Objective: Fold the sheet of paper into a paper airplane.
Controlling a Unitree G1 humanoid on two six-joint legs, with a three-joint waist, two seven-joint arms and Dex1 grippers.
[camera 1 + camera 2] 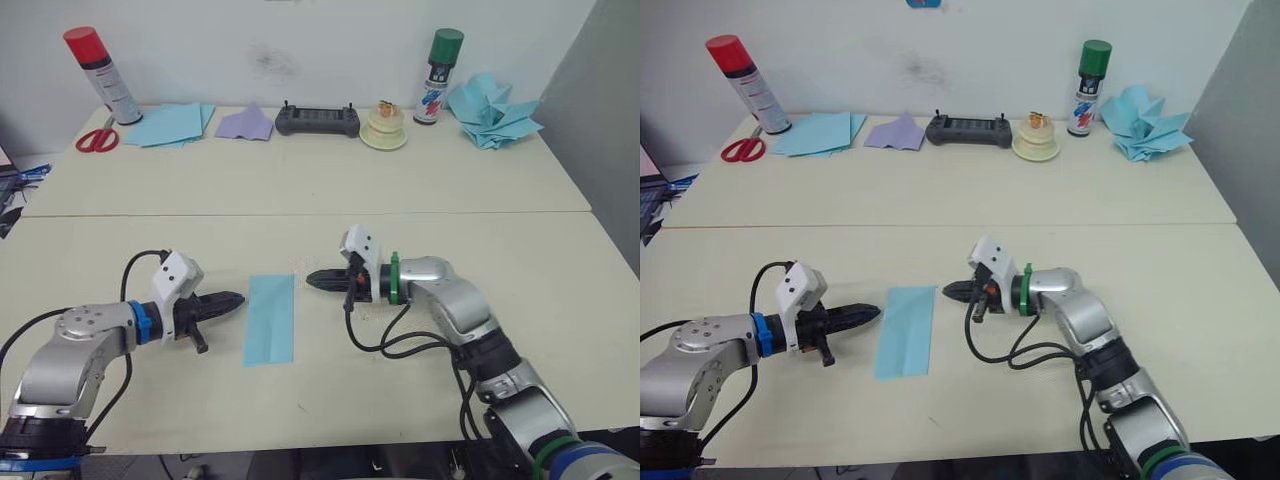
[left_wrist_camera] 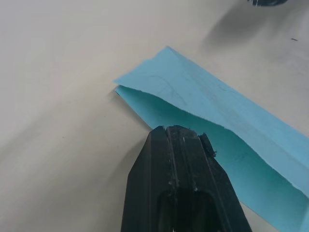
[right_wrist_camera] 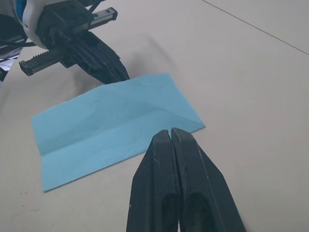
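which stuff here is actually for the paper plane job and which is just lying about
For the job:
- sheet of paper, folded lengthwise, flat on the table
- left claw and right claw, both shut, either side of it

Lying about, along the far edge:
- scissors
- red-capped spray can
- green-capped spray can
- controller
- lavender paper dart
- heap of blue darts

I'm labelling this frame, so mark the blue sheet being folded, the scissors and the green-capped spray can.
sheet of paper (image 1: 270, 320), left eye view, middle of its top layer.
scissors (image 1: 96, 140), left eye view, red handles.
green-capped spray can (image 1: 439, 80), left eye view, can body.
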